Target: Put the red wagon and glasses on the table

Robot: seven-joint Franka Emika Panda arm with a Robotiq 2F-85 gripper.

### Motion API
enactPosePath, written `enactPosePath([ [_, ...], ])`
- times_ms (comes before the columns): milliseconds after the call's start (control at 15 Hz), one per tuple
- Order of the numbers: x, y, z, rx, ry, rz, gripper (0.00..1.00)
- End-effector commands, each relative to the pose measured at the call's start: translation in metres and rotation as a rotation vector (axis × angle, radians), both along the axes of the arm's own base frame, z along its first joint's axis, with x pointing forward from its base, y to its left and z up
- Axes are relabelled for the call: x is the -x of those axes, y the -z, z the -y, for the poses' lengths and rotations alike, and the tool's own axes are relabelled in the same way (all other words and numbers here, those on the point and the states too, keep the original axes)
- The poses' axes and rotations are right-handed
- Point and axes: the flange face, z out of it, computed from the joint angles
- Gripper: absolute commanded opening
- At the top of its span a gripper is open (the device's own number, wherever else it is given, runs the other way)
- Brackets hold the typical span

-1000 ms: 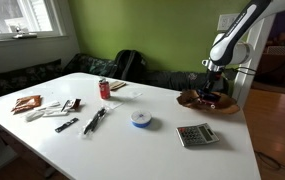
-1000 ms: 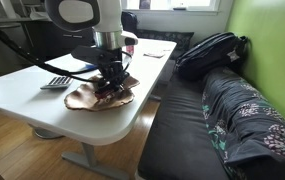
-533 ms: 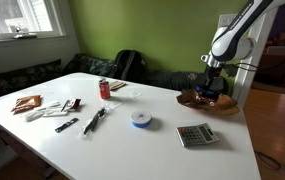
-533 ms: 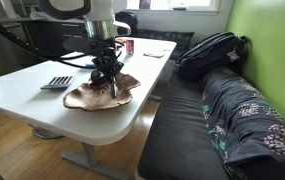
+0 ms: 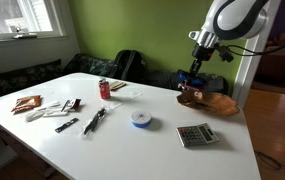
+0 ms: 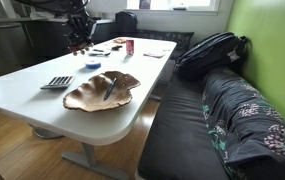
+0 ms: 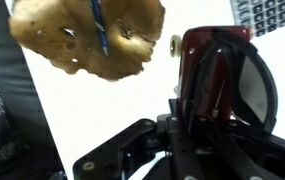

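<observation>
**Left end of the table** (image 5: 122,150): snack packets (image 5: 27,103) and pens (image 5: 94,120) lie flat on the white top. None of them belongs to the task.

**Middle:** a red can (image 5: 105,89) stands upright. A roll of tape (image 5: 141,118) lies a little further along, and a calculator (image 5: 197,135) sits near the front edge.

**Right end:** a wooden bowl (image 5: 210,100) rests on the table top. In an exterior view the only thing seen inside it is a blue pen (image 6: 112,88). No wagon and no glasses show in it.

**Gripper:** the gripper (image 5: 193,72) hangs in the air beside the bowl, well clear of the table. In the wrist view its jaws are clamped on the red wagon (image 7: 197,60). Dark-rimmed glasses (image 7: 247,85) lie across the wagon and ride with it. It cannot be told whether the jaws also touch the glasses.

**Progress, as judged:** the task is part done.
- Both items are out of the bowl and in hand.
- Neither is on the table yet.
- What remains is to carry them over a bare stretch of white top, lower them, and open the jaws.
- The free area between the tape and the calculator looks adequate for this.

**Risk noted:** the glasses appear to rest loosely on the wagon and may slide if the load tilts on the way down.
</observation>
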Motion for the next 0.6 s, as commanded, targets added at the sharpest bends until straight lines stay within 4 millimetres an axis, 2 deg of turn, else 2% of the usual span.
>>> enactPosePath([
  [0,0.014,-0.003,-0.101,-0.013,-0.118,-0.008,0.01],
  [133,0.022,0.01,-0.156,0.022,-0.179,-0.032,0.01],
  [200,0.023,0.02,-0.171,0.051,-0.199,-0.063,0.01],
  [267,0.027,0.003,-0.151,0.016,-0.18,-0.019,0.05],
  [333,0.032,0.009,-0.169,0.027,-0.194,-0.036,0.05],
  [400,0.033,0.014,-0.176,0.03,-0.203,-0.044,0.05],
  [533,0.028,0.02,-0.175,0.033,-0.203,-0.052,0.05],
])
